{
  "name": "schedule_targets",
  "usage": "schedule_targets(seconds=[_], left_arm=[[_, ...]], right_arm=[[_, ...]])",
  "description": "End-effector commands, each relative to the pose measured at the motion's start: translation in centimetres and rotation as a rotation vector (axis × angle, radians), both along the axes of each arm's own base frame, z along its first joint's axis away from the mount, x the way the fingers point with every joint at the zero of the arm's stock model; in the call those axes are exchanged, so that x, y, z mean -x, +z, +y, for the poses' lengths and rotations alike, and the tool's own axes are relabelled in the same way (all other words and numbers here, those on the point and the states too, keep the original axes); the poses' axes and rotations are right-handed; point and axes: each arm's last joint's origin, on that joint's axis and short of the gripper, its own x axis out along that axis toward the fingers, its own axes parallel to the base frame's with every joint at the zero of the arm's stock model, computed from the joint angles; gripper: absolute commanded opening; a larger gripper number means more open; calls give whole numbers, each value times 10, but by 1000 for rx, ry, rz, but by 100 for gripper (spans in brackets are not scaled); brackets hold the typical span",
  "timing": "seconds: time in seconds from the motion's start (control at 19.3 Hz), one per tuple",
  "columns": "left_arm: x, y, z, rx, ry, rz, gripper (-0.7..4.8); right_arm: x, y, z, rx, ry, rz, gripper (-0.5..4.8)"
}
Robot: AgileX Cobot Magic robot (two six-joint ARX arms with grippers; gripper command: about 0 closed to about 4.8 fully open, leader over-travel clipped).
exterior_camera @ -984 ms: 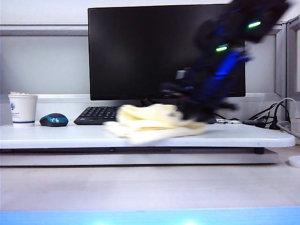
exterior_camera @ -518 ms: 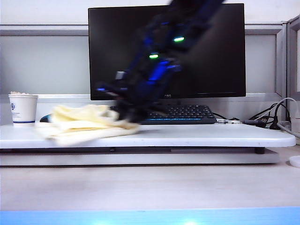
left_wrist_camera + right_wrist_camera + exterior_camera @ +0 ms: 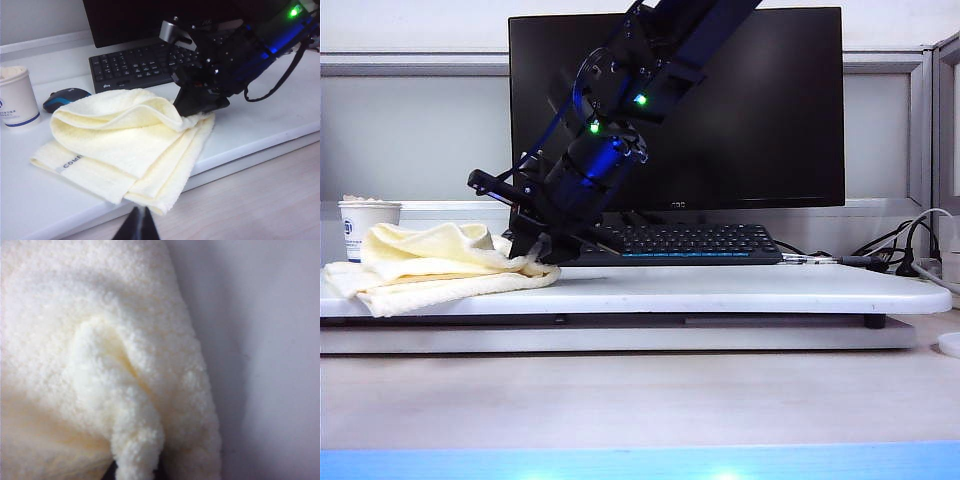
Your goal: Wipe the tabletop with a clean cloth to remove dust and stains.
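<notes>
Right gripper (image 3: 535,250) clamped on cloth (image 3: 430,265), which lies bunched on tabletop (image 3: 750,290) just beside paper cup (image 3: 368,222). Left gripper (image 3: 137,225) near cloth; barely visible, probably closed.

Right arm (image 3: 620,110): black links, glossy blue housing near wrist, two green indicator lights, thin black cables looped alongside. Right end effector (image 3: 535,248): black, angular, silver block at wrist. Left end effector (image 3: 136,227): only dark pointed fingertips visible.
</notes>
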Motion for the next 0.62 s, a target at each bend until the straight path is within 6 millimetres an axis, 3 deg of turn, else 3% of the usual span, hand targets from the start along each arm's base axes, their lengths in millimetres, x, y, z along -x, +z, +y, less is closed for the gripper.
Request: schedule_targets(seconds=[0.05,0.16,0.36,0.62], left_arm=[[0,1,0,6,-6,-5,-6],[0,1,0,6,-6,-6,-6],[0,1,0,5,-6,-6,-6],[0,1,0,5,-6,-6,-6]], right_arm=[[3,-9,-2,23,31,67,81],[2,-2,-1,17,31,60,204],[-3,19,2,-11,32,22,366],[-11,57,-2,-4,35,-65,374]])
